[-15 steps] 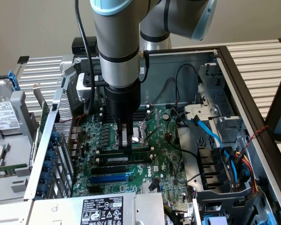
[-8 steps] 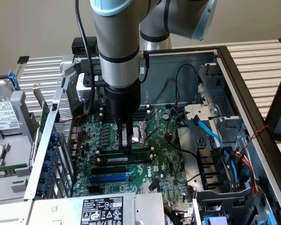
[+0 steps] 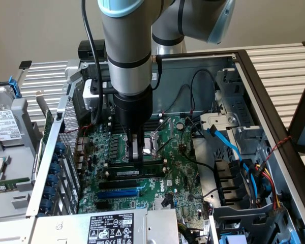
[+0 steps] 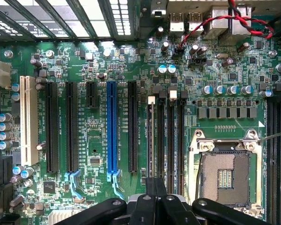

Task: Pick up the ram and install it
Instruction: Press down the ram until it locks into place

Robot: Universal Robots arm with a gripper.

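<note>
Exterior view: the ram (image 3: 134, 173) lies seated in the second black slot (image 3: 137, 163) behind the blue slot (image 3: 123, 193) on the motherboard (image 3: 183, 168). My claw (image 3: 138, 152) stands directly above it, fingers pressed together, touching its top edge.

We're at a computer repair or test bench: an opened grey metal desktop case (image 3: 254, 81) exposing its green motherboard (image 3: 180, 168), beside it another dismantled grey chassis (image 3: 7, 152).

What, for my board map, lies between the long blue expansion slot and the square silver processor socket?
Wrist view: a long black slot, then narrow black memory slots.
</note>
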